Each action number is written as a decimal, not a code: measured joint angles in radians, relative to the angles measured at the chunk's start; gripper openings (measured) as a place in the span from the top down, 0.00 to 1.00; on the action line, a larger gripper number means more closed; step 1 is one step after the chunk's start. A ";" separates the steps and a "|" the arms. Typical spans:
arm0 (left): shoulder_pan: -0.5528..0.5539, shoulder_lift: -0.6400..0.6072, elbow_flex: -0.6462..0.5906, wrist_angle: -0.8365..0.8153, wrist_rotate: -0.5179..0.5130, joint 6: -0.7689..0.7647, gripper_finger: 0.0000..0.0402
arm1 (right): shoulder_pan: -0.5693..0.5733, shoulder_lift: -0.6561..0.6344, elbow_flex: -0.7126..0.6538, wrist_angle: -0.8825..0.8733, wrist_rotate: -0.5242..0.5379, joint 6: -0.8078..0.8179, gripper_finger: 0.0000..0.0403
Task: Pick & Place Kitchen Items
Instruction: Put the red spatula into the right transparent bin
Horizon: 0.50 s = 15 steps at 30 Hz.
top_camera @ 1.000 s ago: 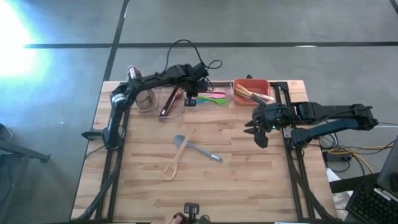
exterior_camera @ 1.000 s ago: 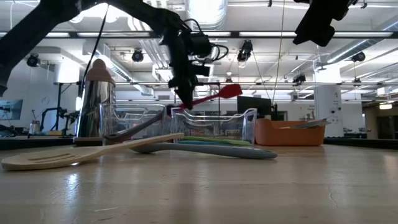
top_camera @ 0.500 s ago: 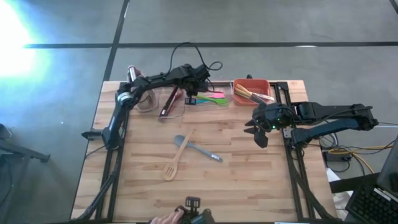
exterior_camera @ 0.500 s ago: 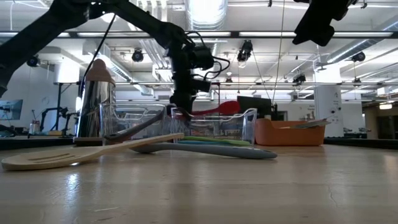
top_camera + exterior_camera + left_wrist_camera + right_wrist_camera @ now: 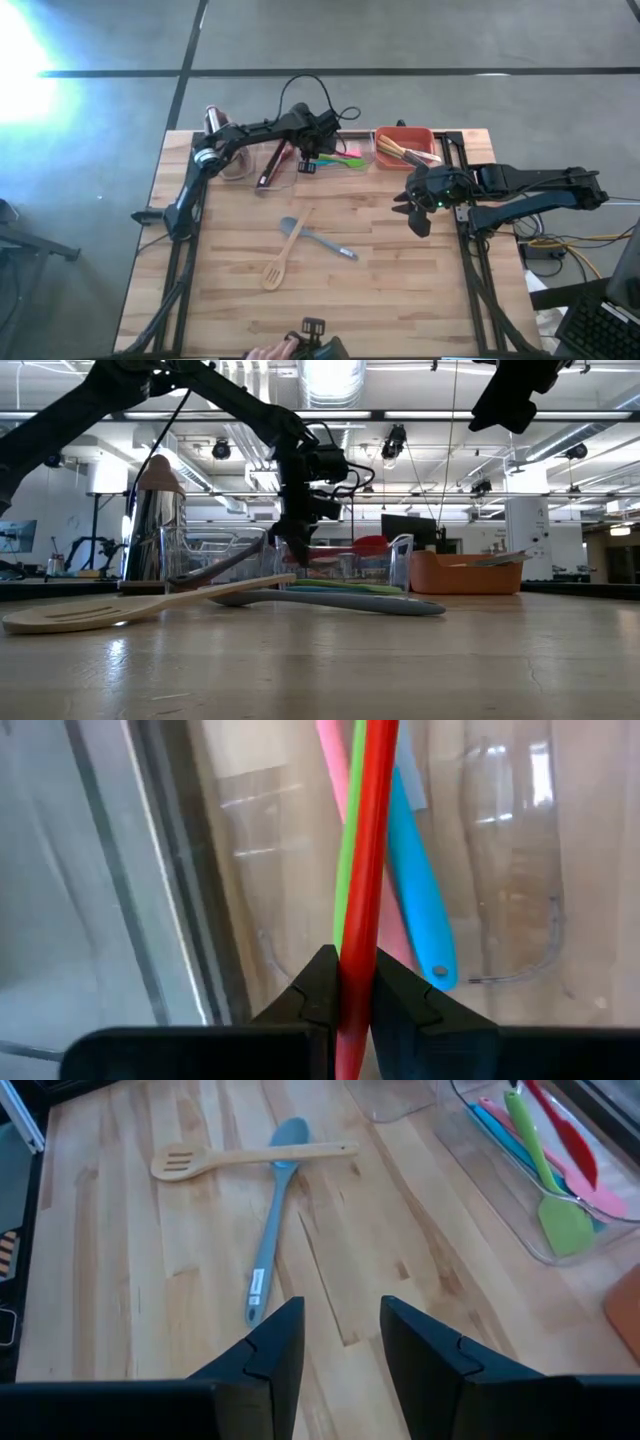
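Placing was the step in hand; the left gripper (image 5: 345,1005) pinched the handle of a red spatula (image 5: 368,870) between its jaws, and it held the tool low over the clear bin (image 5: 360,146) at the far side of the table (image 5: 400,280); the red head (image 5: 368,544) looked level with the bin's rim, so I judged the drop was nearly done. The next move, I think, called for the jaws to let go and the arm to lift straight up, so the fingers would not knock the bin wall beside them.

The red spatula was long and thin with a smooth, shiny handle; it ran straight out ahead of the jaws. Just past the jaws, under the red handle, lay a green tool (image 5: 347,850), a pink one (image 5: 333,760) and a blue one (image 5: 420,880) in the bin.

The right gripper (image 5: 340,1342) waited over the table's right side with its jaws spread and nothing between them. Out in front of those jaws, 2 more items lay crossed on the wood: a wooden spatula (image 5: 250,1155) and a blue-grey spoon (image 5: 272,1210); they were not yet put away.
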 joint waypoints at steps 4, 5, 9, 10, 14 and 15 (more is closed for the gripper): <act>0.000 0.015 0.007 -0.002 0.021 0.001 0.91 | 0.000 0.000 0.000 0.010 0.000 -0.013 0.70; 0.000 0.019 0.013 0.000 0.026 0.001 0.91 | 0.000 0.000 0.000 0.017 0.000 -0.017 0.69; 0.000 0.029 0.036 0.017 0.027 0.000 0.91 | 0.000 0.000 0.000 0.046 0.000 -0.040 0.68; 0.000 0.031 0.043 0.017 0.026 0.000 0.91 | -0.001 0.000 0.000 0.052 0.000 -0.044 0.68; 0.000 0.049 0.069 -0.003 0.030 0.004 0.91 | -0.001 0.000 0.000 0.059 0.000 -0.049 0.67; 0.000 0.055 0.074 -0.012 0.033 0.003 0.91 | -0.001 0.000 0.000 0.059 0.000 -0.048 0.66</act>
